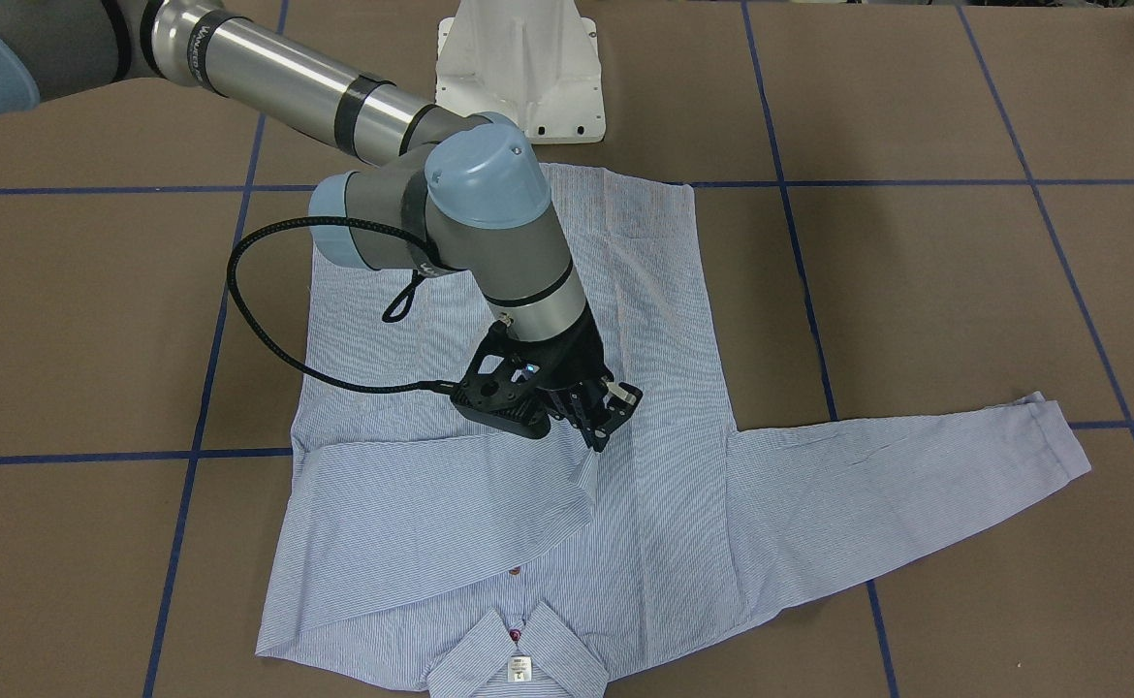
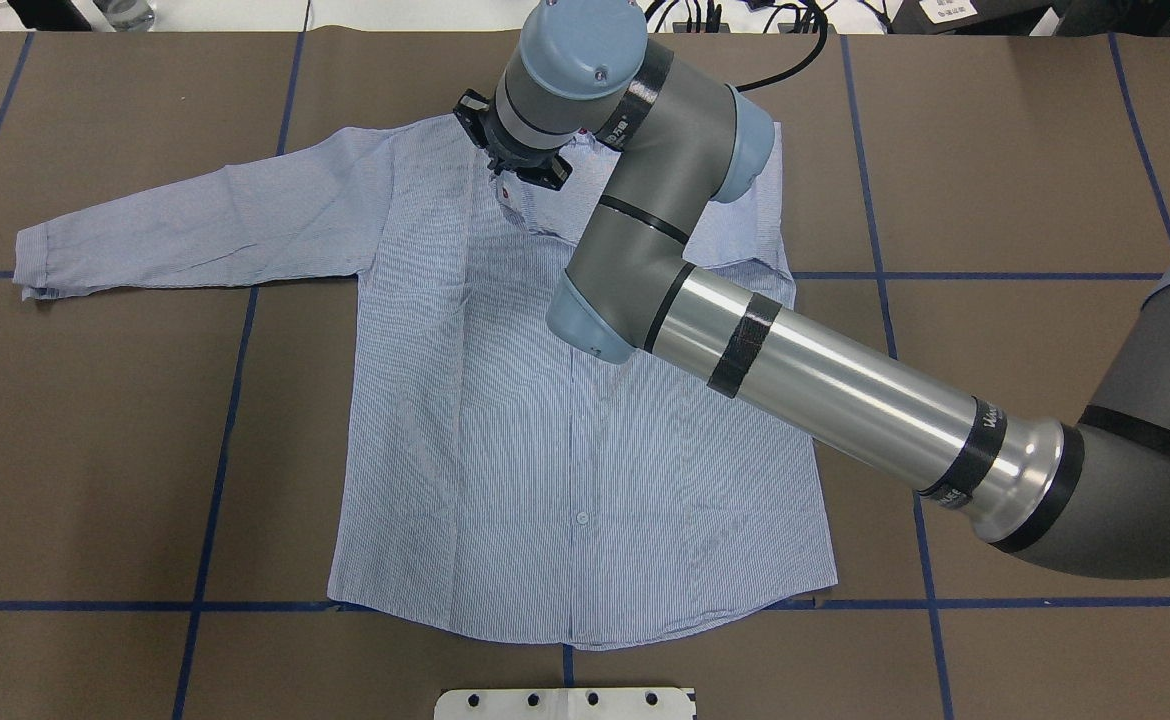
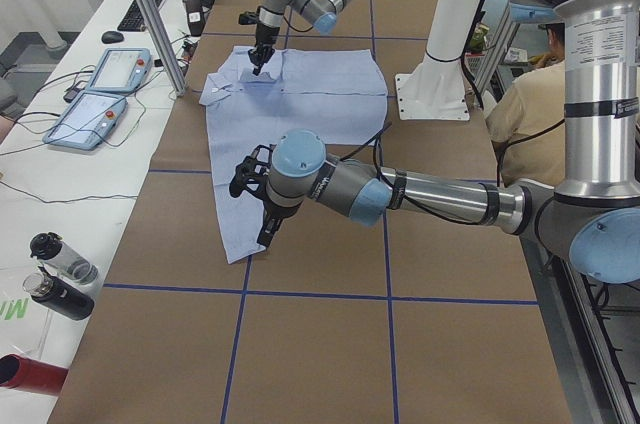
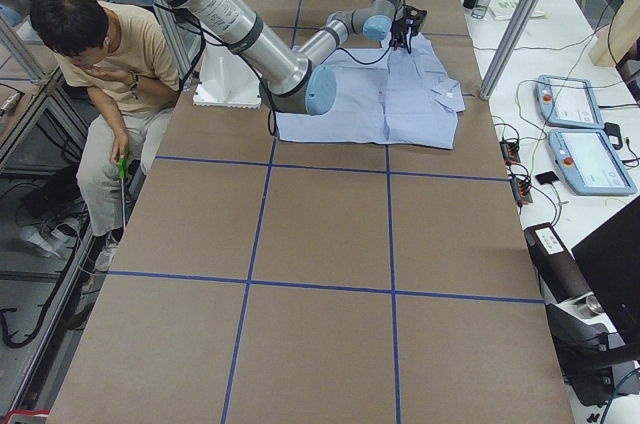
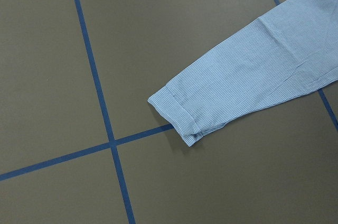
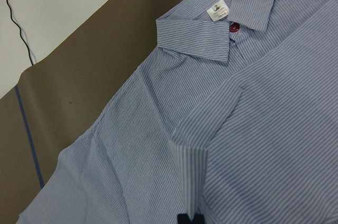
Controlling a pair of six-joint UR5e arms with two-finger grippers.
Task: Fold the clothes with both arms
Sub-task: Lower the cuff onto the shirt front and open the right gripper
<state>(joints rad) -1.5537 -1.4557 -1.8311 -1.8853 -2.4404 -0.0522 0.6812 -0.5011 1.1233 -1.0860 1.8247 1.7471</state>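
The light blue striped shirt (image 2: pixel 545 450) lies face up on the brown table, collar (image 6: pixel 211 34) away from the robot. Its one sleeve is folded over the chest. My right gripper (image 1: pixel 604 436) hovers just below the collar, shut on that sleeve's cuff (image 6: pixel 187 182), which hangs from the black fingertips (image 6: pixel 189 218). The other sleeve (image 2: pixel 205 215) stretches straight out, its cuff (image 5: pixel 177 113) flat on the table. My left gripper (image 3: pixel 266 232) hangs above that cuff and shows only in the exterior left view, and it is wide open.
The white pedestal base (image 1: pixel 519 68) stands at the table's robot side. Blue tape lines (image 5: pixel 100 102) grid the brown surface. A seated person (image 4: pixel 110 74) is beside the table. Two teach pendants (image 3: pixel 110 69) and bottles (image 3: pixel 60 274) lie on the side bench.
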